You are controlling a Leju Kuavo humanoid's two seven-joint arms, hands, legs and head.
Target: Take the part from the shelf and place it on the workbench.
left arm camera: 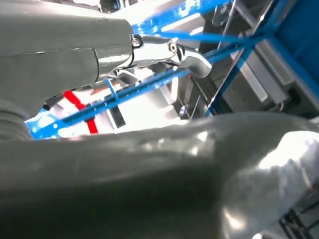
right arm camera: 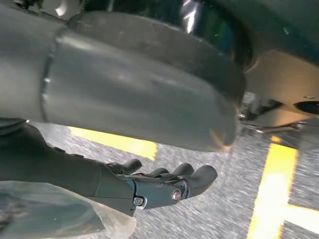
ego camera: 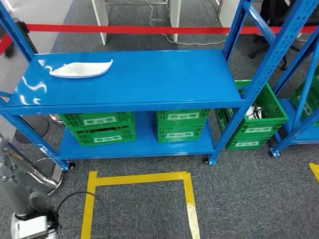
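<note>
Nothing done yet — long white leaf-shaped plastic part [ego camera: 81, 69] lying untouched at upper left of the head view, on the glossy blue steel shelf [ego camera: 150, 79]. Left hand [left arm camera: 165, 52] empty, fingers stretched out; right hand [right arm camera: 158, 186] empty too, fingers apart, low over grey carpet [right arm camera: 211, 219]. Reach, grasp, carry — all left. Workbench unseen. Green plastic crates [ego camera: 98, 128] below; yellow floor tape [ego camera: 143, 178] at centre bottom.
</note>
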